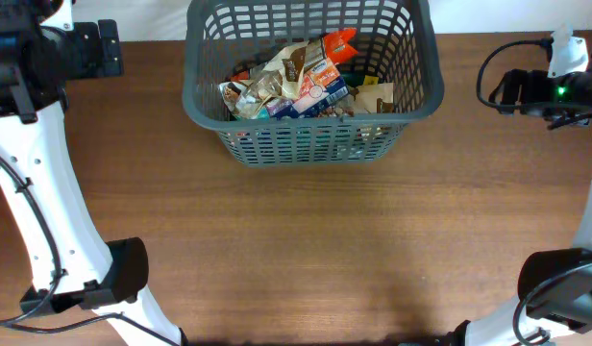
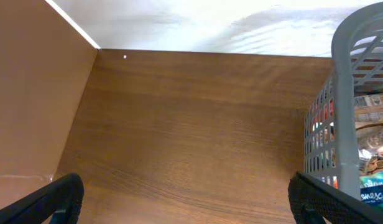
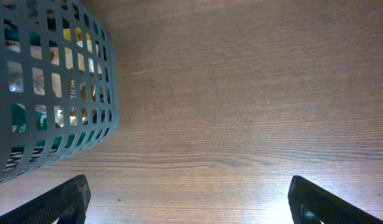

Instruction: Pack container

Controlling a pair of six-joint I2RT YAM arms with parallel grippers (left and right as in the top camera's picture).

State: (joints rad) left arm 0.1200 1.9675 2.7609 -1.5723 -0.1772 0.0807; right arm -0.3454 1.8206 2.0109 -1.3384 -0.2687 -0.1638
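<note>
No readable text in any view. The food packets (image 1: 296,82) in the basket (image 1: 205,96) carry printed labels and a round logo, but all of it is too small and blurred to make out.

The overhead camera looks straight down from high above the tabletop (image 1: 296,250), with the basket (image 1: 306,144) at the top middle of its view. The left wrist camera sits well up, looking along the tabletop towards its far edge, with the left arm's fingers (image 2: 48,199) in its bottom corners and the basket's wall at its right edge. The right wrist camera faces steeply down from close by, the right arm's fingers (image 3: 67,198) in its bottom corners and the basket at its left. All three share the basket and the tabletop beside it.
</note>
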